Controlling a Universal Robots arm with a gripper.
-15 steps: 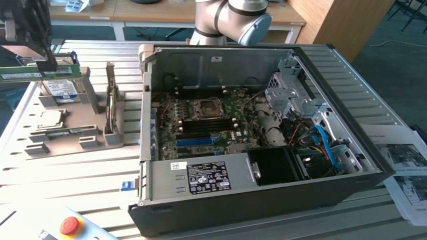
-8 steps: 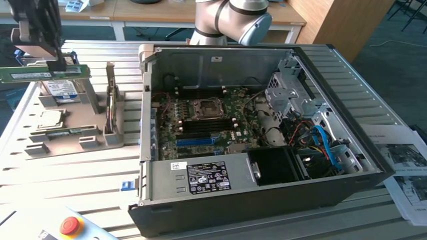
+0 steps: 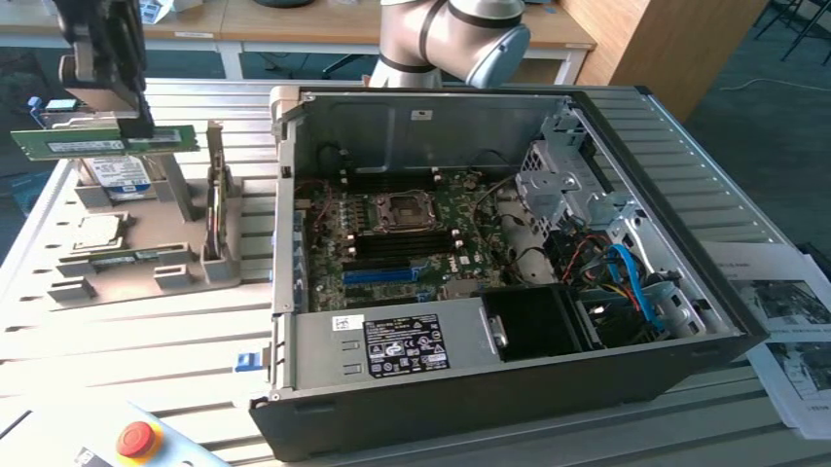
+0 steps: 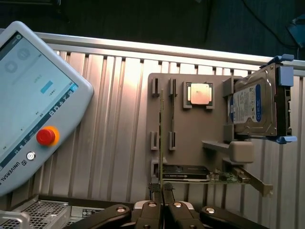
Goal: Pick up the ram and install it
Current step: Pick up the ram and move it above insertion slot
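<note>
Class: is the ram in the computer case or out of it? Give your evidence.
Out. The gripper holds the ram level above the grey parts tray, beside the open computer case, on the exterior view's left.

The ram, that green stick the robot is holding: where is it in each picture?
Exterior view: the ram is at the exterior view's upper left, broad side showing, gripped by the gripper.
Wrist view: the ram is seen edge-on, a thin line sticking out from the gripper.
Shared landmark: the hard drive with the blue-white label.
</note>
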